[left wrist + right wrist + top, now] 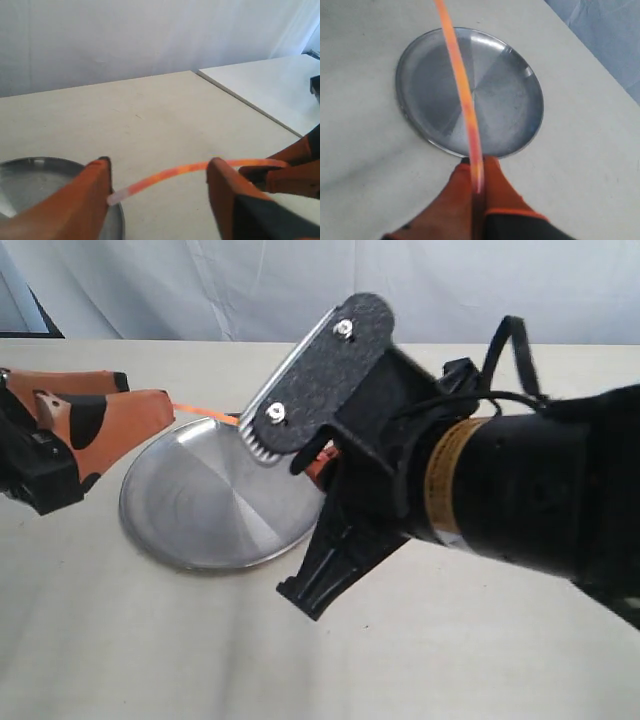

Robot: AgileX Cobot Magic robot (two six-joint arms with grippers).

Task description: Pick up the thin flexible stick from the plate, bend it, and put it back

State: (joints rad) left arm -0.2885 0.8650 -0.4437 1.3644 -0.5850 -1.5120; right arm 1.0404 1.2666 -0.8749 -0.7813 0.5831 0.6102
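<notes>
Right arm's bulky black wrist housing (520, 490) fills the foreground of the exterior view and hides most of its gripper.

Right gripper (476, 162): orange fingers clenched flat together, pinching one end of the thin flexible orange-red stick (462, 90). From that pinch the stick runs out in the air across the round brushed-silver metal plate (510, 100), not touching it.

Left gripper (160, 162): jaws released, with a wide gap between the two orange pads. The stick (170, 173) passes through that gap in a gentle arch. Its pale whitish tip sits right at the inner face of one pad (87, 200). Can't tell whether it touches. The other pad (225, 190) is clear of it; the stick crosses just over its tip and on to the right gripper's fingers (285, 172) beyond.

Exterior view: left gripper (140, 392) hangs just beside the plate's (200, 520) left rim, above the beige tabletop (150, 640). A short length of stick (205, 414) shows between it and the right arm, over the plate's far edge. The rest is hidden behind the arm.

Net: the stick is airborne, slightly bowed, and held at one end only.
</notes>
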